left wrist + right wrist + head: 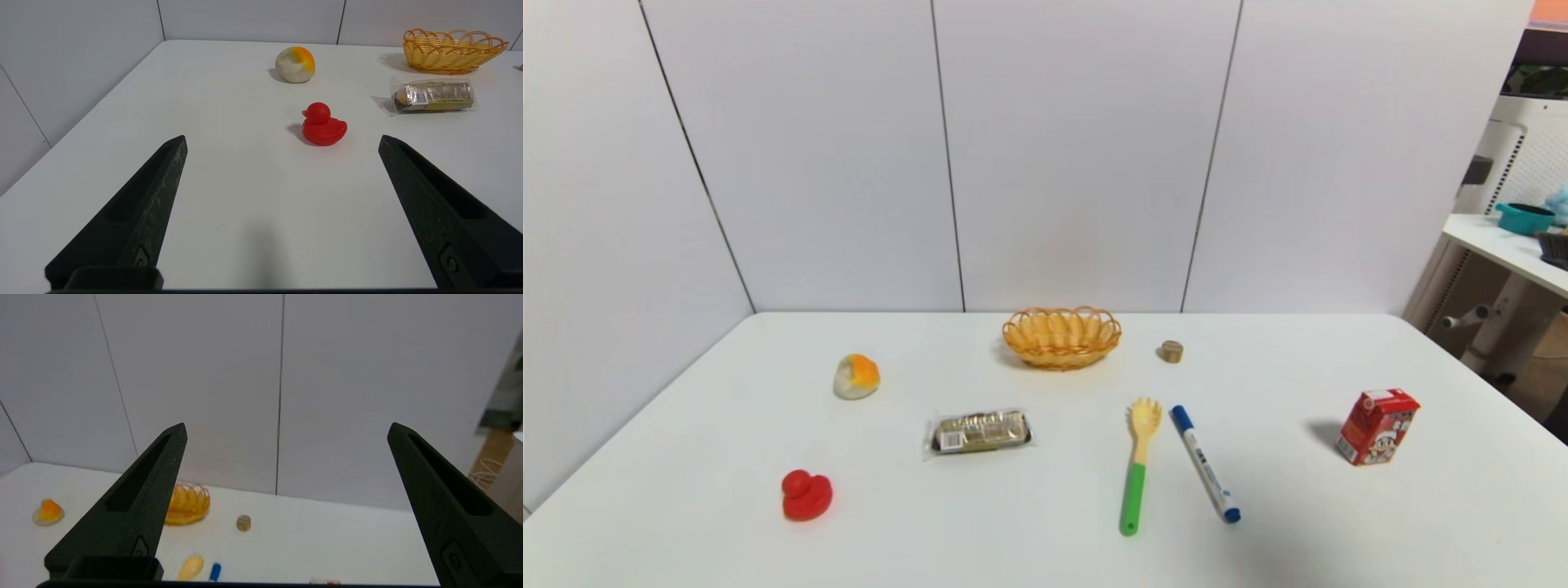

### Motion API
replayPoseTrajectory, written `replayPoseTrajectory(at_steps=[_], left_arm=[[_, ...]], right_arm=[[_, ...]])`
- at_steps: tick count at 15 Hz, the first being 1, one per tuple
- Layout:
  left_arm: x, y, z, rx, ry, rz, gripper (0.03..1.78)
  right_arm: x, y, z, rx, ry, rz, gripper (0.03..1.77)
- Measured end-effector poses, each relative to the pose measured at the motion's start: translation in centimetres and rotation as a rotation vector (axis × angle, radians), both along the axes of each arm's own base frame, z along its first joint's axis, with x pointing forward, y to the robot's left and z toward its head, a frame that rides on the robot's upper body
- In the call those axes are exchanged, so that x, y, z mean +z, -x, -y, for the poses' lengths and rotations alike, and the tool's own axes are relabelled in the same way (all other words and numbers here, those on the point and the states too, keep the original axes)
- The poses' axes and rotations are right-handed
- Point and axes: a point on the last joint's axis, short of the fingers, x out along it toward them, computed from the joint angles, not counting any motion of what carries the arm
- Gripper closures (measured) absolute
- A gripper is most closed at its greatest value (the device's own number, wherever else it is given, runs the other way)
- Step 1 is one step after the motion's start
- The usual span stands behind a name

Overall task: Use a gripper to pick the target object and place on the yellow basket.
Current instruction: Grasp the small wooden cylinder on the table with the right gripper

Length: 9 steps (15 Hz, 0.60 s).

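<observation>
The basket (1062, 339) sits near the far edge of the white table (1045, 523). Just to its right is the small brown cap (1172, 352), standing apart from it on the table. The right gripper (287, 424) hovers above the table, nearer the robot than the basket, its fingers wide apart with nothing between them. The left gripper (282, 136) is parked nearer the robot than the basket and to its left, fingers also apart. Left of the basket lies an orange-and-white lump (857, 376); in front of it are a wrapped snack (982, 431), a spoon (1139, 465) and a marker (1206, 464).
</observation>
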Motion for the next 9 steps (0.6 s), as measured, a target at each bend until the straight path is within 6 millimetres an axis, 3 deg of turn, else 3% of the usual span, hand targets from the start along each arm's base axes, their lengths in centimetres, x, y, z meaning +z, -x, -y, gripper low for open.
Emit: replayPoseTrajectory(at_steps=[3, 5, 7, 9], left_arm=[[0.0, 0.0, 0.0, 0.0, 0.0, 0.0, 0.12], [0.0, 0.0, 0.0, 0.0, 0.0, 0.0, 0.12], [0.0, 0.0, 0.0, 0.0, 0.0, 0.0, 0.12], [0.0, 0.0, 0.0, 0.0, 0.0, 0.0, 0.12]], right_arm=[[3.7, -7.5, -2.4, 0.093, 0.006, -0.001, 0.11], [4.0, -12.7, -4.6, 0.183, 0.022, -0.041, 0.11], [2.0, -18.2, -7.0, 0.265, 0.053, -0.125, 0.11], [-1.4, -22.8, -9.0, 0.313, 0.094, -0.223, 0.11]])
